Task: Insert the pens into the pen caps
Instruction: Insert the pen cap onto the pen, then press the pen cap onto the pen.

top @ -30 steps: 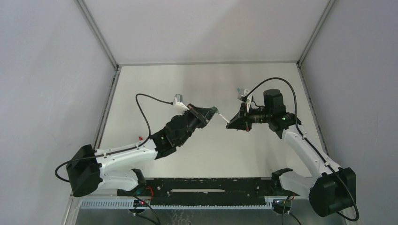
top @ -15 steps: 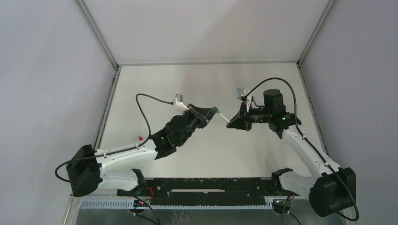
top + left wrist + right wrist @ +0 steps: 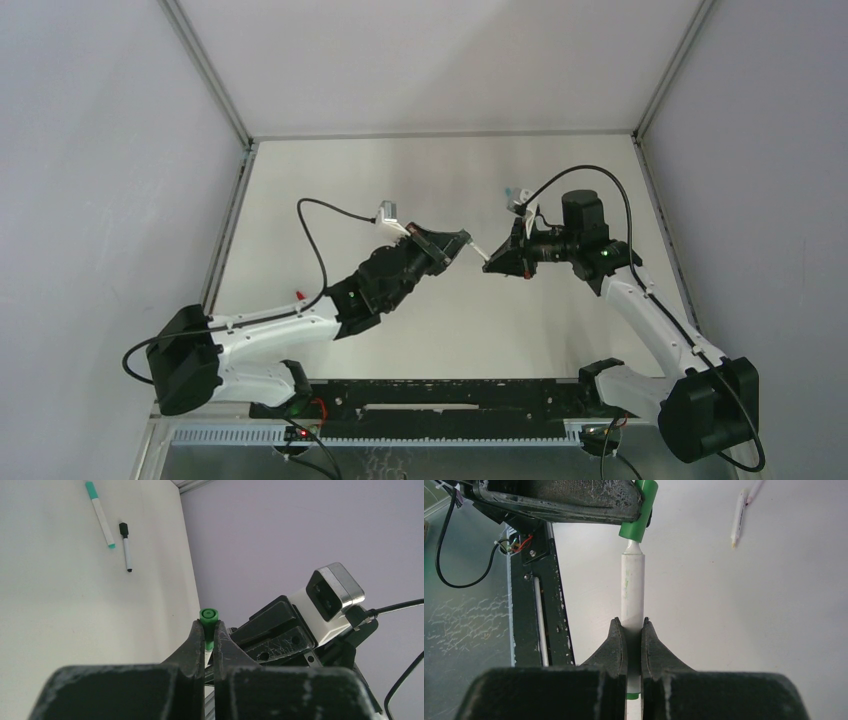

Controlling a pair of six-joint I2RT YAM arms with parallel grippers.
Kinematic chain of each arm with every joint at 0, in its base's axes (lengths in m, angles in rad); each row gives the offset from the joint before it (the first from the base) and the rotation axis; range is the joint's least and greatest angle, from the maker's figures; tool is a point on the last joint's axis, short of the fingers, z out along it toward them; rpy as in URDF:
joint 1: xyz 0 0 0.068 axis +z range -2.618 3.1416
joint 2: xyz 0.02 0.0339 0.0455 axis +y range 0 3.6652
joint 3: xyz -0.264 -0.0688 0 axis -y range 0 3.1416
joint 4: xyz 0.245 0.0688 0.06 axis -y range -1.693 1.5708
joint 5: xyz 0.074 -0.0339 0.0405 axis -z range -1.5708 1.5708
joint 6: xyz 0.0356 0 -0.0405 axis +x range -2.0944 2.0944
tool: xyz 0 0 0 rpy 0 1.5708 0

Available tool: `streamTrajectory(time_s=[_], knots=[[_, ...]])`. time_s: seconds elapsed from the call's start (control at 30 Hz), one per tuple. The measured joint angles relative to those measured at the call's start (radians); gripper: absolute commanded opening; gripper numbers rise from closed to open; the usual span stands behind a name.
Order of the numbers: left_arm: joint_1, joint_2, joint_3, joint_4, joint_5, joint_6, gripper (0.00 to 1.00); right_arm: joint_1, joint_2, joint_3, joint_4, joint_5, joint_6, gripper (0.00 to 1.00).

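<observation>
My left gripper (image 3: pixel 462 238) is shut on a green pen cap (image 3: pixel 209 620), held above the table's middle; the cap also shows in the right wrist view (image 3: pixel 639 511). My right gripper (image 3: pixel 488 263) is shut on a white-barrelled pen (image 3: pixel 631 587) with a green end band. The pen's narrow front end sits inside the cap's mouth; the two grippers face each other, tip to tip. In the top view the pen (image 3: pixel 478 250) bridges the gap between them.
A capped teal pen (image 3: pixel 100 514) and a black-capped pen (image 3: pixel 126 545) lie on the white table near the far wall. A white pen with a yellowish tip (image 3: pixel 738 517) and another pen (image 3: pixel 755 490) lie further off. A small red thing (image 3: pixel 299 294) lies at the left edge.
My left arm has shifted slightly to the right, bringing the cap closer onto the pen. My right arm has stayed still.
</observation>
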Motion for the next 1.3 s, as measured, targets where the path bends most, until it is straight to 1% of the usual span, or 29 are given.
streamTrajectory(time_s=[0.23,0.43,0.57,0.7,0.87,1.1,1.3], knots=[[-0.01,0.022,0.021,-0.016,-0.019,0.015,0.0,0.0,0.0,0.0,-0.002,0.02,0.004,0.0],[-0.047,0.064,0.138,-0.172,-0.104,0.094,0.0,-0.003,0.0,0.0,-0.001,0.043,0.012,0.0],[-0.073,0.13,0.243,-0.291,-0.179,0.142,0.0,-0.009,0.0,-0.002,-0.008,0.08,0.024,0.0],[-0.097,0.174,0.286,-0.348,-0.232,0.156,0.0,-0.01,-0.003,-0.013,-0.024,0.113,0.032,0.0],[-0.116,0.202,0.307,-0.375,-0.265,0.139,0.0,-0.009,-0.016,-0.031,-0.035,0.138,0.039,0.0],[-0.126,0.204,0.309,-0.367,-0.269,0.075,0.09,-0.01,-0.044,-0.041,-0.034,0.151,0.039,0.0],[-0.136,0.204,0.308,-0.338,-0.299,0.014,0.08,-0.012,-0.074,-0.056,0.002,0.16,0.057,0.0]])
